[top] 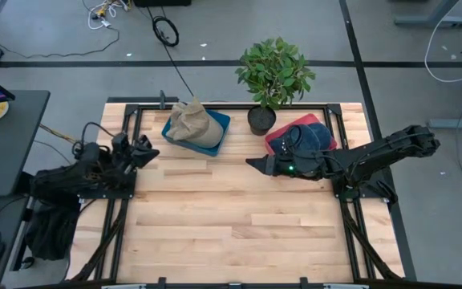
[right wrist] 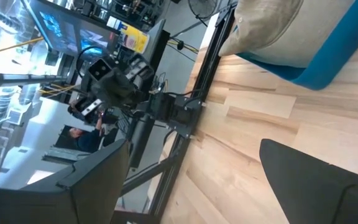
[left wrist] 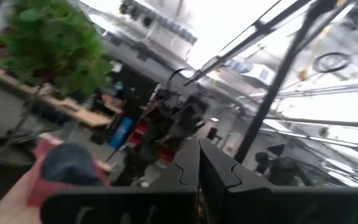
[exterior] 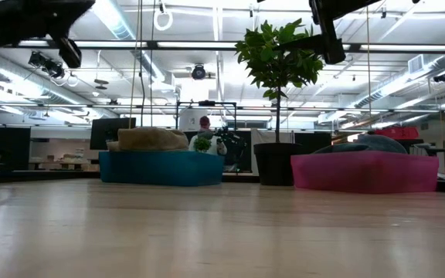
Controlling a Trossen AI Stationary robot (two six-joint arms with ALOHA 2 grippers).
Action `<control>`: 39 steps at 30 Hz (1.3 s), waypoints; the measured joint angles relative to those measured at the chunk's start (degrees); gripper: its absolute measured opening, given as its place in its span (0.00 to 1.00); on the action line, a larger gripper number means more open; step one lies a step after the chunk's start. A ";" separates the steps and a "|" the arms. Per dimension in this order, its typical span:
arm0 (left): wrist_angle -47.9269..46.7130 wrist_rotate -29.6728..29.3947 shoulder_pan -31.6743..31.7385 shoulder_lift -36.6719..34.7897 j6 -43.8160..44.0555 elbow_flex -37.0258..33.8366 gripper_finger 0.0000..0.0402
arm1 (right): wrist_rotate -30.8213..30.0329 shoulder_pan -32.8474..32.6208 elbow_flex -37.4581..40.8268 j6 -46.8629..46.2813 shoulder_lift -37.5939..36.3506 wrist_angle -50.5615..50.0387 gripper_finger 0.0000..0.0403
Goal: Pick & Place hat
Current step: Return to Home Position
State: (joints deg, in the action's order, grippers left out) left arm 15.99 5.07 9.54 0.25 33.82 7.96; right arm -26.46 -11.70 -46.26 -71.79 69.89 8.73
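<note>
A tan hat (top: 192,122) lies crumpled in a blue tray (top: 217,119) at the table's far middle. A dark blue hat (top: 315,135) lies in a red tray (top: 281,136) to its right. My right gripper (top: 253,164) hangs open above the bare wood, left of the red tray and near the tan hat; its fingers (right wrist: 303,174) stand wide apart with nothing between them. My left gripper (top: 152,150) is shut and empty at the table's left edge, drawn back over its base, left of the blue tray. Its shut fingers (left wrist: 197,177) point up into the room.
A potted plant (top: 273,74) stands between the two trays at the far edge, its black pot (exterior: 276,164) on the table. A black frame (top: 127,128) borders the table's left, far and right sides. Bare wood (top: 239,217) fills the middle and near part.
</note>
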 joint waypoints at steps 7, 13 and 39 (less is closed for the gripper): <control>4.40 -3.45 0.01 -0.08 1.37 -4.96 0.01 | -0.08 0.88 -0.01 -1.31 -0.01 -0.55 0.91; 3.33 -3.43 0.01 0.05 3.23 -7.42 0.01 | -0.08 1.18 -0.01 -3.66 0.00 -3.41 0.91; -2.77 -5.54 -6.13 0.11 6.01 -7.46 0.01 | 1.67 1.55 0.00 -0.49 0.00 -4.48 0.20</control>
State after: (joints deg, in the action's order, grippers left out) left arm 13.22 -0.47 3.40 0.36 39.83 0.49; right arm -24.79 -10.15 -46.26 -72.28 69.89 4.25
